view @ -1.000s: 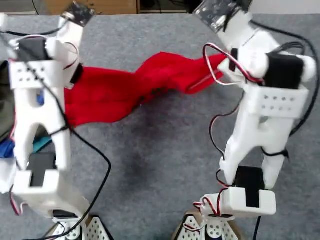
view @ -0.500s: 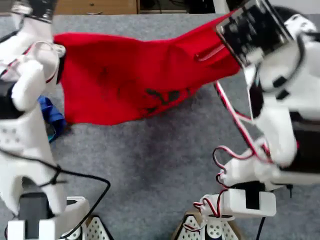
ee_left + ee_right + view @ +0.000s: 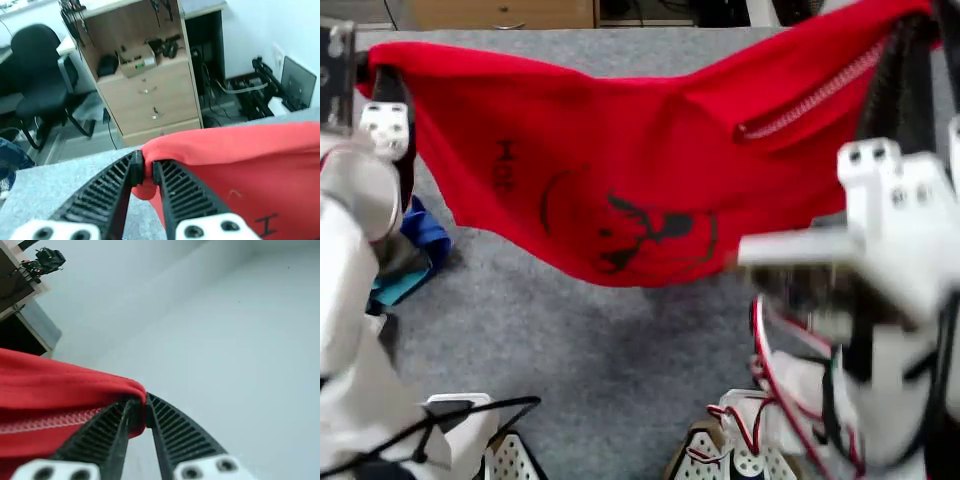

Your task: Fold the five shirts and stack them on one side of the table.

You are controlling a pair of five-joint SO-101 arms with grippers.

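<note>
Above the grey carpeted table (image 3: 570,350), high view: your two arms hold a red fabric shirt with a black printed figure (image 3: 620,160) spread in the air between them. One corner is at the far left and the other at the far right, and the lower edge hangs in a curve. A crumpled blue and teal cloth (image 3: 415,245) lies on the table at the left edge.

Left wrist view: your left gripper (image 3: 144,169) is clamped on a bunched red corner of the shirt.

Right wrist view: your right gripper (image 3: 138,407) pinches the shirt's white-stitched hem, jaws closed on the fabric.
</note>
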